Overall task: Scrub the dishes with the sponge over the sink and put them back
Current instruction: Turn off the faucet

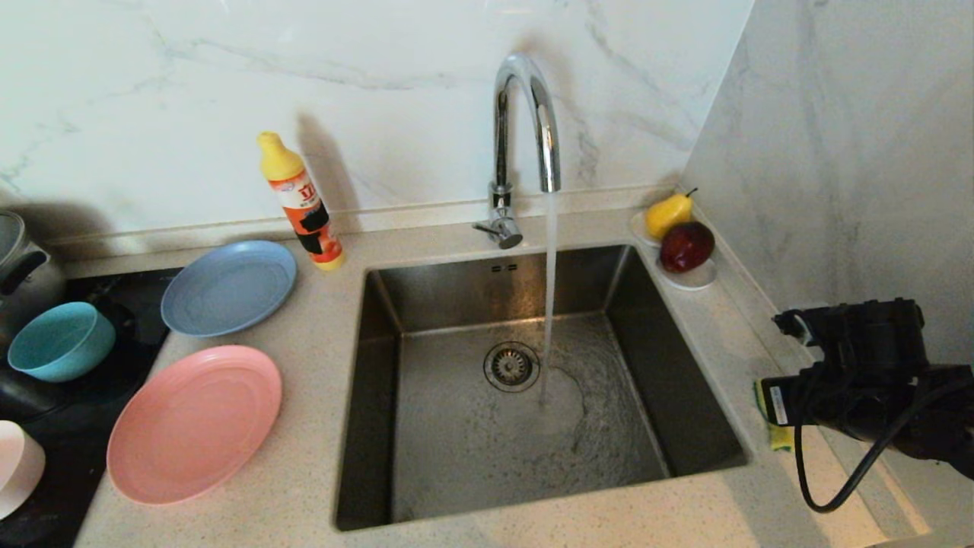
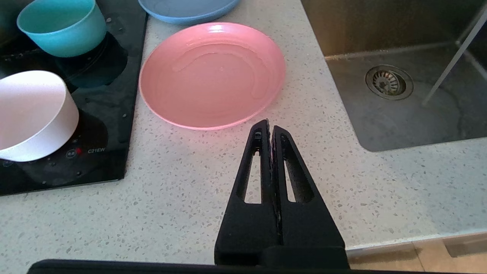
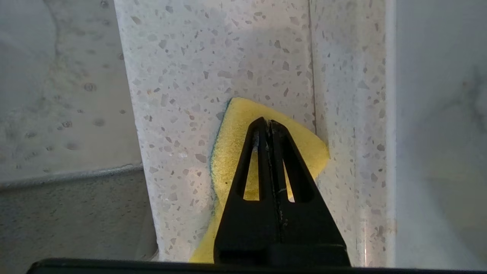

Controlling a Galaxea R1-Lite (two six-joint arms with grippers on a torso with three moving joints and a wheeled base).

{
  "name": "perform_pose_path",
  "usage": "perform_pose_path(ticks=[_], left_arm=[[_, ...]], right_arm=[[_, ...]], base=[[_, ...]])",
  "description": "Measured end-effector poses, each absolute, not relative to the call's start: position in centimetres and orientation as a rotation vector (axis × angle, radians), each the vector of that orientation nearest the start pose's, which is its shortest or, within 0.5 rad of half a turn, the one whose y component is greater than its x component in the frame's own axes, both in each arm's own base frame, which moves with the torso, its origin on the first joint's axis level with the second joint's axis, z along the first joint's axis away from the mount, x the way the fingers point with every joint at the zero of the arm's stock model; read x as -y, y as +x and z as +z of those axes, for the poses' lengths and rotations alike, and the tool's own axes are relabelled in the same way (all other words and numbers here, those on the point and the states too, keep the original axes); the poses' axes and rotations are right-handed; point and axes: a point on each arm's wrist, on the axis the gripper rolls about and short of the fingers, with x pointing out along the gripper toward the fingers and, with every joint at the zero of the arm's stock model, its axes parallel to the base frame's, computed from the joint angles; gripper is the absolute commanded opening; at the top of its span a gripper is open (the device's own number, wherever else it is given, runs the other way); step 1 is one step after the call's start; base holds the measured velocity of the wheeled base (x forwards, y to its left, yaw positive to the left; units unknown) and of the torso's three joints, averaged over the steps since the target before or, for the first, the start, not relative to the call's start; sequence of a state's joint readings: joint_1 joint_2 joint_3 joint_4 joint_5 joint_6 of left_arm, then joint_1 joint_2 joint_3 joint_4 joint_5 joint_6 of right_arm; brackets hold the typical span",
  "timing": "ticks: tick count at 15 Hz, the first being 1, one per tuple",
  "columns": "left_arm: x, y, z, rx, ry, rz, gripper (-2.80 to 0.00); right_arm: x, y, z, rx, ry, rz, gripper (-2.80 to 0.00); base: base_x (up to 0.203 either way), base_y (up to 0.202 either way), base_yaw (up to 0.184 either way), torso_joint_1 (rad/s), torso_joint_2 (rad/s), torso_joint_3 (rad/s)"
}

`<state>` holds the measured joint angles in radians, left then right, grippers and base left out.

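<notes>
Head view: faucet water [image 1: 549, 297] streams into the sink [image 1: 426, 396].

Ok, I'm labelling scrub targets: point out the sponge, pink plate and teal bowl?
sponge [image 3: 236, 125]: right wrist view, yellow top face.
pink plate [image 1: 194, 422]: head view, middle.
teal bowl [image 1: 65, 339]: head view, inside.

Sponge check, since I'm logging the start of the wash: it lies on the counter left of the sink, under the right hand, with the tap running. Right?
One thing is off: the sponge lies on the counter strip right of the sink, not left, as the head view shows. The rest holds: the right hand is over it, shut and empty, and the tap is running.
</notes>
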<state>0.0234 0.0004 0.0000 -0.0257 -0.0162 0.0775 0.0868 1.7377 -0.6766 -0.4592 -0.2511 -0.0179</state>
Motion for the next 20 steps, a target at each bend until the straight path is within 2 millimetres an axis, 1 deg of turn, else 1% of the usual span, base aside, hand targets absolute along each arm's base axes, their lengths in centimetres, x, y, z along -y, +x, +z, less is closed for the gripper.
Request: perform_pose_path(ticks=[9,13,17,20], left_arm=[[0.1,-2.3,7.8,0.025,0.078,0.008,-2.80],[0.1,-2.3,7.8,0.025,0.079,0.008,-2.80],[0.1,-2.3,7.8,0.025,0.078,0.008,-2.80],[0.1,-2.3,7.8,0.024,0.078,0.008,-2.80]], right_arm=[[-3.6,27.8,12.1,-0.601,-0.136,-0.093,-2.80],[-4.1,27.8,12.5,-0.584,-0.122,-0.079,-2.80],[-4.1,28.0,12.9,-0.564,-0.120,-0.087,-2.80],[-4.0,28.1,13.7,-0.534,-0.111,-0.090,-2.80]], base=[[0.000,0.000,0.000,0.000,0.00,0.000],[0.000,0.000,0.000,0.000,0.00,0.000],[0.000,0.000,0.000,0.000,0.00,0.000],[0.000,0.000,0.000,0.000,0.00,0.000]])
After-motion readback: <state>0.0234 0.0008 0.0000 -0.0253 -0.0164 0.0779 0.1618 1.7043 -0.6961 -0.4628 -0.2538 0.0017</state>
